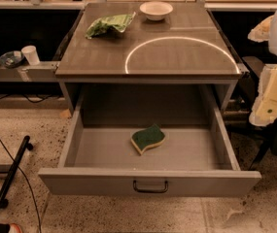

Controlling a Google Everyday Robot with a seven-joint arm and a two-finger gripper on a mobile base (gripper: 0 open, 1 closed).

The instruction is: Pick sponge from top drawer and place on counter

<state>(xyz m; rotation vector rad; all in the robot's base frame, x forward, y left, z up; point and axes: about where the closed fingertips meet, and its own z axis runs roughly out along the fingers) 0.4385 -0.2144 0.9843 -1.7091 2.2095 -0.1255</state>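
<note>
1. Pincer [269,98]: at the right edge of view, level with the counter's front lip and outside the drawer. Fully open. It holds nothing that I can see.
2. Sponge [148,139]: lies flat on the drawer [150,181] floor, green face up, well to the left of and below the pincer. It touches no wall.
3. Risk: coming in from the right, the pincer must clear the near side wall of the drawer. Too low a path would likely knock the wall and jolt the drawer.
4. Risk: the sponge is thin and soft on smooth metal. A shallow or off-centre pinch may push it along the floor or catch only the foam edge.
5. Risk: the counter [186,57] overhangs the drawer's back half, so a steep lift could strike its lip.
6. Counter: flat, grey-brown and glossy, with a white arc [128,57] on it. A green bag [110,24] and a white bowl [156,10] sit at the far end, up and left of the pincer. The nearer part inside the arc looks best for the drop.
7. Room: speckled floor [104,217], dim light. A black pole [12,173] lies on the floor far left, and a cup [30,54] stands on a side ledge, well apart from the pincer.
</note>
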